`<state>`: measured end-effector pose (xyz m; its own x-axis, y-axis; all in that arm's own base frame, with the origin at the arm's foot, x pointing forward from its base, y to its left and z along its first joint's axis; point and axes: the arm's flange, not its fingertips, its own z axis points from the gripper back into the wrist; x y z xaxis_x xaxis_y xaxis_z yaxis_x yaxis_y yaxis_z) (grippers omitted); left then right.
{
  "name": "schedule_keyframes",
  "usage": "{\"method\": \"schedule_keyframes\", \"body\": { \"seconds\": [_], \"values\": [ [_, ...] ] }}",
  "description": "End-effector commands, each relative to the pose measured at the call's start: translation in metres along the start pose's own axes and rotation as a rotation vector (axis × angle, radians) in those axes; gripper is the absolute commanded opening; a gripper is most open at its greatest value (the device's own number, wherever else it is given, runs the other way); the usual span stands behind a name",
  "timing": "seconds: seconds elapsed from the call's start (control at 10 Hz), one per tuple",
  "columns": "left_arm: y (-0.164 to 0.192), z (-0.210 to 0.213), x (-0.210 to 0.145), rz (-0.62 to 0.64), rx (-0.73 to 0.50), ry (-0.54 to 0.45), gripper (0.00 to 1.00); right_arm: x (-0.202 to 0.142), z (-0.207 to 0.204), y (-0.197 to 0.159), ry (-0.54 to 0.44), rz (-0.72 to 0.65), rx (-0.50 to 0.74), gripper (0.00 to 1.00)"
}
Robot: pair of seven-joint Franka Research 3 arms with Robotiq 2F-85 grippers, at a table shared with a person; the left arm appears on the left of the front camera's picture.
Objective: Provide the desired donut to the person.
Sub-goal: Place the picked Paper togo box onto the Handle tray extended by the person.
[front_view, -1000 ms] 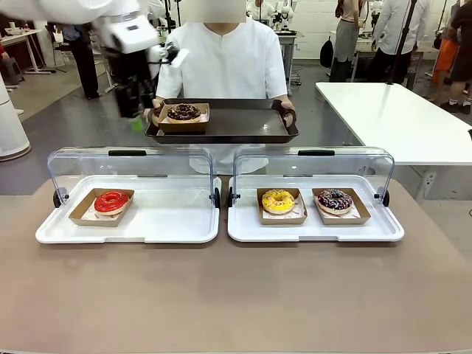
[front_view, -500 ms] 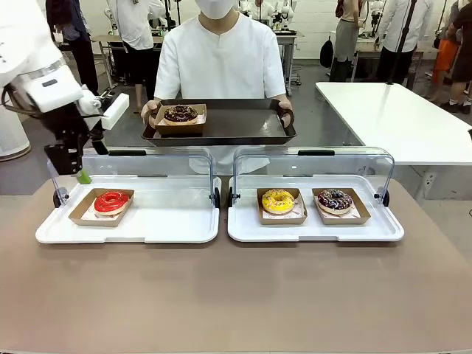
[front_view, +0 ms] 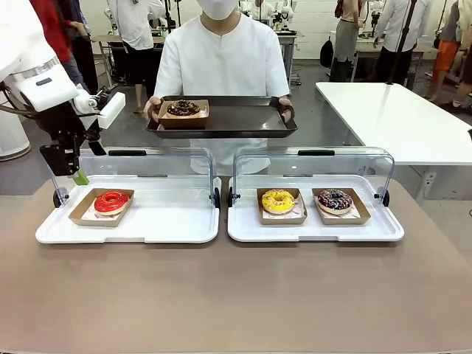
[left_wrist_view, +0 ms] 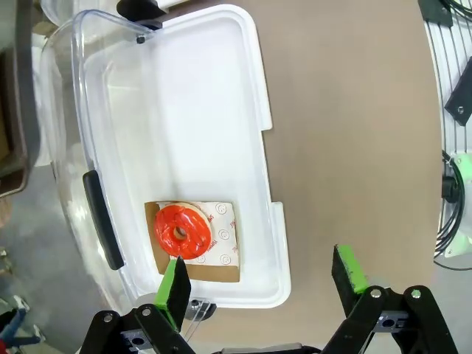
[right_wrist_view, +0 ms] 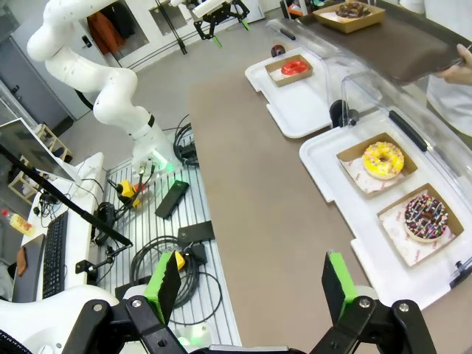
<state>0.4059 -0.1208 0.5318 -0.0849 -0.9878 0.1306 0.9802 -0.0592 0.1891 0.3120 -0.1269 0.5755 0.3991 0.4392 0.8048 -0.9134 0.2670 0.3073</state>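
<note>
The left gripper [left_wrist_view: 262, 276] is seen with its jaws spread wide and nothing between them. In the left wrist view it is held over the lower edge of a white tray [left_wrist_view: 251, 147], and a red donut [left_wrist_view: 182, 232] is seen just above its left green pad. In the front view it is placed at the left of the frame, above the left end of that tray's lid [front_view: 147, 166]. The right gripper [right_wrist_view: 251, 284] is likewise spread wide and empty. It is shown at the bottom of its wrist view, above cables [right_wrist_view: 184, 258] lying beside the table [front_view: 236, 295].

The table is brown and matte, and its near half is left bare. Behind it a grey floor [front_view: 332, 129] is seen, a white table [front_view: 398, 118] stands at the right, and people stand at the far back.

Two white trays are set side by side across the middle of the front view, each with a clear lid stood open at its far edge. In the left one the red donut is kept in a card box at the left end. In the right tray [front_view: 310, 230] a yellow donut [front_view: 278, 200] and a sprinkled donut [front_view: 335, 199] are boxed side by side.

Above centre, a dark tray [front_view: 243, 122] is gripped at both ends by the person [front_view: 221, 59]. The chocolate donut [front_view: 183, 108] is carried on its left end, in a card box.
</note>
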Motion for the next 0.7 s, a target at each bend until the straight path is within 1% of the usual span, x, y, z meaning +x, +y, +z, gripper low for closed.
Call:
{"method": "schedule_keyframes", "body": {
  "seconds": [0.0,0.3,0.4,0.5,0.6],
  "values": [
    [0.002,-0.001,-0.003,-0.016,0.007,0.000,1.00,0.000,0.001,0.001,-0.012,0.001,0.006,1.00],
    [0.000,0.000,0.000,-0.001,-0.001,-0.001,1.00,0.000,0.001,0.001,-0.012,0.001,0.006,1.00],
    [0.017,0.001,-0.031,0.053,-0.045,-0.180,1.00,0.000,0.001,0.001,-0.012,0.001,0.006,1.00],
    [0.023,0.002,-0.056,0.093,-0.045,-0.339,1.00,0.000,0.001,0.001,-0.012,0.001,0.006,1.00],
    [0.025,0.001,-0.079,0.150,-0.002,-0.390,1.00,0.000,0.001,0.001,-0.012,0.001,0.006,1.00]
  ]
}}
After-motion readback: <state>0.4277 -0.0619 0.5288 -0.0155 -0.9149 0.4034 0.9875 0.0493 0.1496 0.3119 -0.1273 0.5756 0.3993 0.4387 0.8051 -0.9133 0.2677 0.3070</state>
